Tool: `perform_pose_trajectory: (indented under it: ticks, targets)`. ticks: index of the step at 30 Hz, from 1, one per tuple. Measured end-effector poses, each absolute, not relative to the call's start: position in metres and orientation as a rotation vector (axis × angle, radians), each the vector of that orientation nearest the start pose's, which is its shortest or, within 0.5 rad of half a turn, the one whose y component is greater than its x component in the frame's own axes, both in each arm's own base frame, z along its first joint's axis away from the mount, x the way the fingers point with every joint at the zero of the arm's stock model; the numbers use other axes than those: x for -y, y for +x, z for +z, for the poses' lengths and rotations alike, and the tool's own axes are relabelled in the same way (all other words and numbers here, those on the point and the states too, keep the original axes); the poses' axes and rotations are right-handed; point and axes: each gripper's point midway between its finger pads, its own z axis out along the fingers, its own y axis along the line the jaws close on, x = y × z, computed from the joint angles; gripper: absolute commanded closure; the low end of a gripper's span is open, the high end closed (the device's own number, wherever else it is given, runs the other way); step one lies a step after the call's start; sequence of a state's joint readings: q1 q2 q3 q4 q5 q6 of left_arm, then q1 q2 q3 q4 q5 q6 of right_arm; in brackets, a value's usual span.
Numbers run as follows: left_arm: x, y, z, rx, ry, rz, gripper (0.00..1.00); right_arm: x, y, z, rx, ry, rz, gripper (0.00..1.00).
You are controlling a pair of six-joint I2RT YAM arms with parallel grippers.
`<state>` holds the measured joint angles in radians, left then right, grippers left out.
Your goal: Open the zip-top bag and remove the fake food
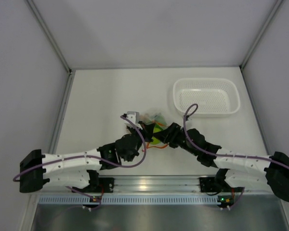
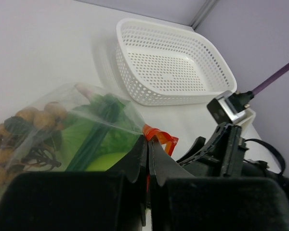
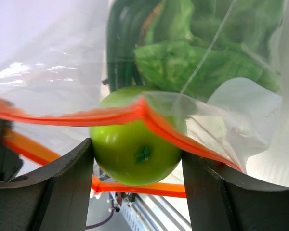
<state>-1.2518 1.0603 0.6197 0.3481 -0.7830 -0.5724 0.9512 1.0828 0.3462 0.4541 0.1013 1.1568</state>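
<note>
The clear zip-top bag (image 1: 153,120) lies mid-table, its orange-red zip strip (image 2: 160,136) parted. My left gripper (image 2: 148,144) is shut on one side of that strip, at the bag's mouth (image 1: 143,126). My right gripper (image 3: 137,154) is shut on the lime-green fruit (image 3: 135,144), one finger on each side, right at the open mouth with the strip (image 3: 62,117) draped over it. The lettuce (image 3: 197,57) and the brown ball cluster (image 2: 24,130) are inside the bag. In the top view the right gripper (image 1: 160,134) meets the left one over the fruit (image 1: 156,131).
A white perforated basket (image 1: 233,96) stands at the back right, beyond the bag; it also shows in the left wrist view (image 2: 135,24). Grey enclosure walls ring the table. The right arm's wrist camera (image 2: 229,108) is close beside my left gripper.
</note>
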Motion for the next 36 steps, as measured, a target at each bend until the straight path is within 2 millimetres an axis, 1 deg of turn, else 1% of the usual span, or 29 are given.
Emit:
perform_pose_trajectory:
  ticks: [6, 10, 16, 21, 26, 28, 30, 32, 34, 36]
  targets:
    - [0.298, 0.216, 0.236, -1.705, -0.011, -0.679, 1.00, -0.280, 0.193, 0.159, -2.008, 0.266, 1.213, 0.71]
    - [0.297, 0.221, 0.238, -1.718, -0.033, -0.624, 1.00, -0.268, 0.189, 0.162, -2.003, 0.245, 1.172, 0.71]
    - [0.294, 0.231, 0.243, -1.747, -0.096, -0.552, 1.00, -0.256, 0.181, 0.171, -2.001, 0.205, 1.148, 0.72]
    - [0.288, 0.238, 0.242, -1.765, -0.143, -0.529, 1.00, -0.248, 0.176, 0.195, -1.969, 0.158, 1.144, 0.72]
    - [0.275, 0.247, 0.233, -1.793, -0.186, -0.490, 1.00, -0.238, 0.177, 0.223, -1.932, 0.105, 1.100, 0.71]
    - [0.268, 0.252, 0.230, -1.803, -0.203, -0.470, 1.00, -0.234, 0.180, 0.234, -1.917, 0.094, 1.076, 0.71]
    - [0.260, 0.255, 0.231, -1.804, -0.225, -0.463, 1.00, -0.227, 0.189, 0.240, -1.915, 0.087, 1.029, 0.71]
    - [0.252, 0.256, 0.236, -1.795, -0.249, -0.465, 1.00, -0.217, 0.203, 0.244, -1.914, 0.097, 0.967, 0.71]
    - [0.243, 0.256, 0.241, -1.785, -0.271, -0.474, 1.00, -0.206, 0.222, 0.243, -1.916, 0.122, 0.904, 0.71]
    - [0.236, 0.254, 0.244, -1.779, -0.283, -0.480, 1.00, -0.189, 0.242, 0.231, -1.941, 0.163, 0.815, 0.71]
